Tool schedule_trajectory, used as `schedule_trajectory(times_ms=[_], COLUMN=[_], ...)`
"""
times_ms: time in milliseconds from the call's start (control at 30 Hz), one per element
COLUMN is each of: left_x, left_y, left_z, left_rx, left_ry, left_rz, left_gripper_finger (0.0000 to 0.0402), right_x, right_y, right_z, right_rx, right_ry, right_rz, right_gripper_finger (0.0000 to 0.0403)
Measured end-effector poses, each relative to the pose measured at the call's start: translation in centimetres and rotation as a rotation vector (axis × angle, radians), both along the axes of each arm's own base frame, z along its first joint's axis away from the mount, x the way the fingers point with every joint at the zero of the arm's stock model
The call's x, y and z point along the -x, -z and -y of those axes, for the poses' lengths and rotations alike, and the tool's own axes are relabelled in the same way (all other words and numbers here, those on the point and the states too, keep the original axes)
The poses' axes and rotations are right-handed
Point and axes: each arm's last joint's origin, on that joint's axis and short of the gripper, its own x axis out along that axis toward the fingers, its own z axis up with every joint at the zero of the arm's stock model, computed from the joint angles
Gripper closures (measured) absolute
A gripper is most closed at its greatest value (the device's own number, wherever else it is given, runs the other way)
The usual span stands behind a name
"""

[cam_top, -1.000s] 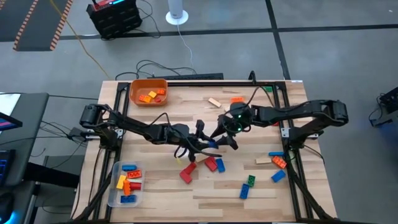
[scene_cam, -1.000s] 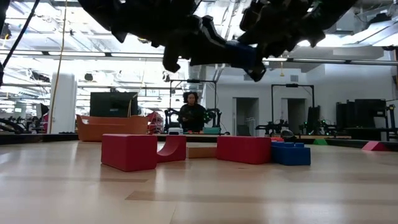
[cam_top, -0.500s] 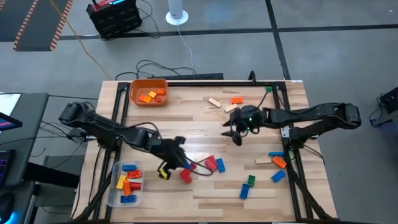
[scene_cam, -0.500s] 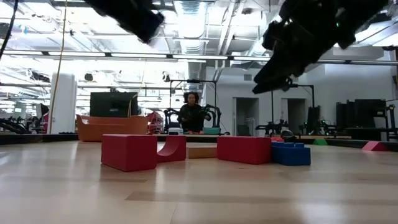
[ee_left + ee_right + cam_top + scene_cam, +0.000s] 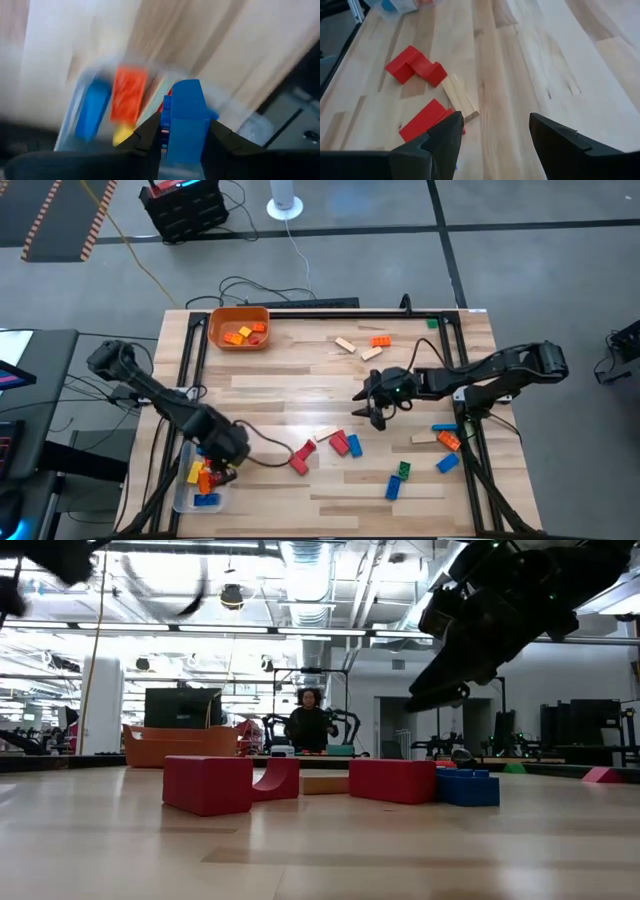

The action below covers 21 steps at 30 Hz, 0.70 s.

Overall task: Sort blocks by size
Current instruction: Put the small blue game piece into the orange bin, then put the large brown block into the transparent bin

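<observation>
The left gripper pinches a blue brick above the clear tub (bricks inside); the right gripper hangs spread, red bricks just ahead.

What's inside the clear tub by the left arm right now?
In the clear tub, blue, orange and yellow blocks show. The left gripper, jaws shut on a blue block, hangs over it and covers the rest.

Blue block between jaws, clear tub beyond
</observation>
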Motion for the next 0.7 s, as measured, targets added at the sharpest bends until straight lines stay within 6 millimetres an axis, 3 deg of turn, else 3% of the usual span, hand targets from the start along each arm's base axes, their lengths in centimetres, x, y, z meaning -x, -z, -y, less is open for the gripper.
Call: schedule_trajectory(times_ms=[133,300,567,700], left_x=[1.3,1.8,2.3,1.2], left_y=[0.8,1.6,1.5,0.6], left_z=[1.0,0.6,0.2,-0.3], left_rx=[0.046,0.003,0.046,0.120], left_ry=[-0.017,-0.125,-0.163,-0.173], left_rz=[-0.111,-0.182,-0.318,-0.298], left_gripper_finger=[0.0303,0.0276,0.0183,0.0169], right_x=[0.3,0.6,0.9,1.0], right_y=[0.0,0.1,0.2,-0.8], right_z=[0.0,-0.4,-4.3,-6.1], right_rx=[-0.002,0.002,0.106,0.182], right_ry=[0.002,-0.019,-0.089,-0.054], right_rz=[-0.027,-0.057,-0.166,-0.266], right_gripper_finger=[0.0143,0.0143,0.0143,0.0143])
